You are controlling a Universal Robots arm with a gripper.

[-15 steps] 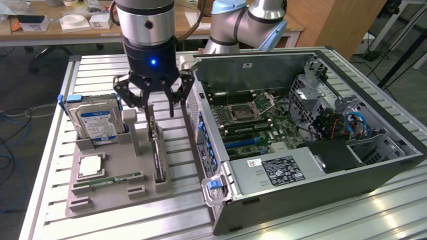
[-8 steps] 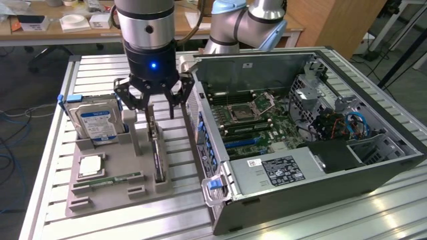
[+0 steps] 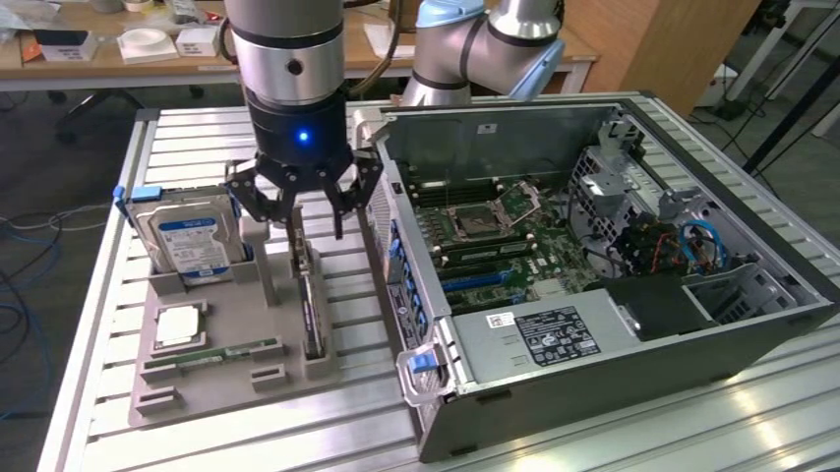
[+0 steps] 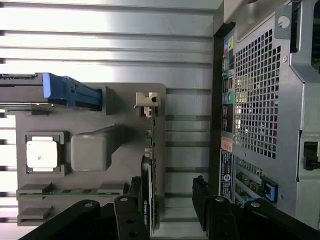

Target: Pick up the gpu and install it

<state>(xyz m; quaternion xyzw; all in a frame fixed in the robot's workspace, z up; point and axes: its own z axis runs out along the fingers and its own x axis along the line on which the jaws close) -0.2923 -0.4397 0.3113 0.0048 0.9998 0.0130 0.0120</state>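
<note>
The thin green circuit-board gpu (image 4: 150,150) with silver bracket is stood on edge in a grey moulded holder (image 3: 210,379); the black pincer (image 3: 302,221) is spread above it. Light, stiff, fragile: its flat faces are judged best gripped.

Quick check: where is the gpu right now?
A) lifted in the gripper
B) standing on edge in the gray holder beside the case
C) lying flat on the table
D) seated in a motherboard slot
B: the gpu stands on edge in the gray holder, with the open gripper just above it and nothing between its jaws.
</note>
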